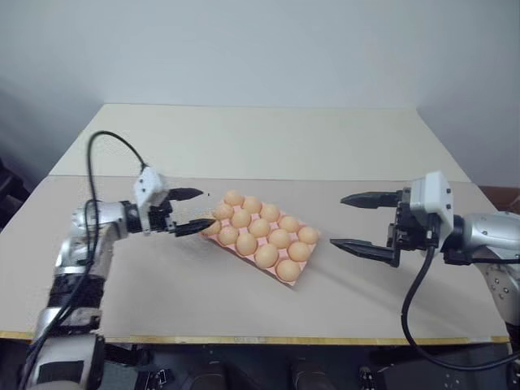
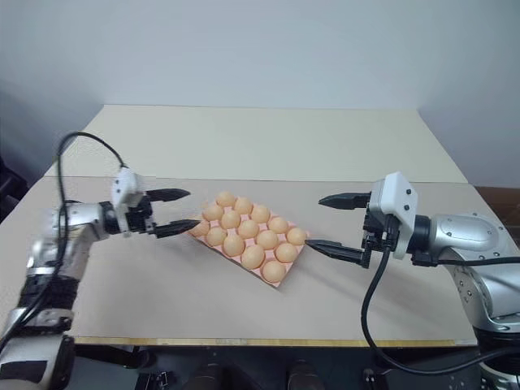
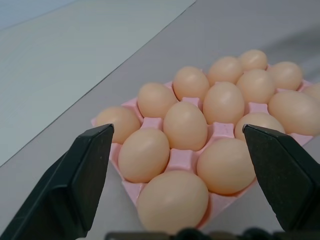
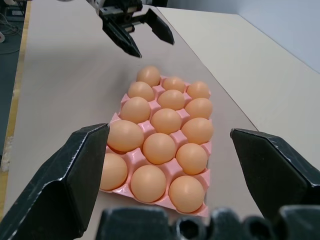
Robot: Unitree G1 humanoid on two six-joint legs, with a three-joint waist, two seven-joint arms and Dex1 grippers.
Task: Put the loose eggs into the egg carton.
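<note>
Claw on the left arm [image 1: 188,211] is seen with its two black fingers spread apart and nothing between them, hung level just beside the near-left corner of the flat pink moulded egg carton [image 1: 302,280]; from the task, this is judged a stance taken just off the tray once an egg sits in its cup, though that cannot be confirmed. Right claw [image 1: 363,223] is likewise held wide and empty, well apart from the carton on its other side, apparently parked out of the way. The carton is lying at a slant near the middle of the pale grey table [image 1: 244,317], and every cup that can be made out is filled with a smooth tan-orange oval egg [image 1: 266,256]; no loose egg is noted on the table top, so the task is judged close to finished or finished. From the head views the layout and both arms are given. In the left wrist view the corner eggs are shown close, seated low in pink cups [image 3: 181,159], a detail lost from above. In the right wrist view three full rows and the opposite claw beyond are shown.
</note>
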